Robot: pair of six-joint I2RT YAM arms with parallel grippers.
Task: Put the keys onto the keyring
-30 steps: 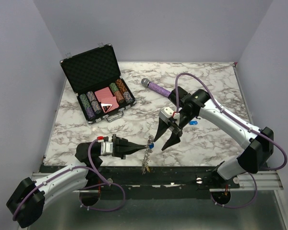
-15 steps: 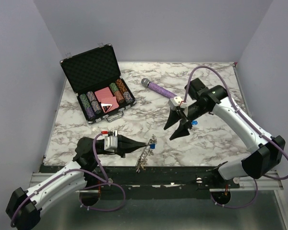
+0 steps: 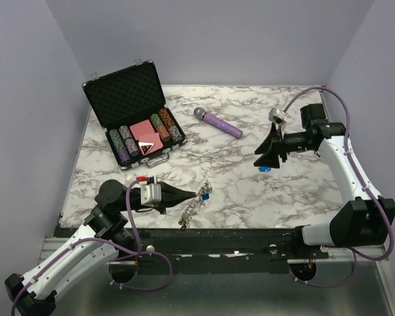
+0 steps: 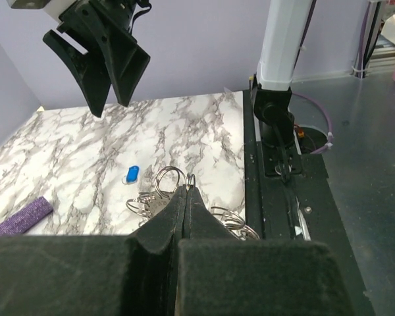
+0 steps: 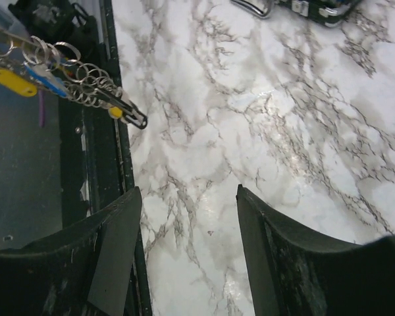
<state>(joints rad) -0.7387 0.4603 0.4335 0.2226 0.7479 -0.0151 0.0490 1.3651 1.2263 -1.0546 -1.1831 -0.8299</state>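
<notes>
The right gripper (image 3: 265, 158) hangs wide open and empty with the blue key (image 3: 264, 168) flat on the table (image 3: 184, 145) just below it, much nearer than the left gripper (image 3: 196, 195), pinched tight on the keyring (image 3: 191, 210).

Silvery keyring (image 3: 192, 209) stretches slantwise at lower centre; a blue key (image 3: 264, 168) lies alone, centre right.

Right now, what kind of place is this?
Probably a robot test cell: marble-pattern table boxed in by plain walls, two arms bolted at its edge, props like a poker chip case.
</notes>
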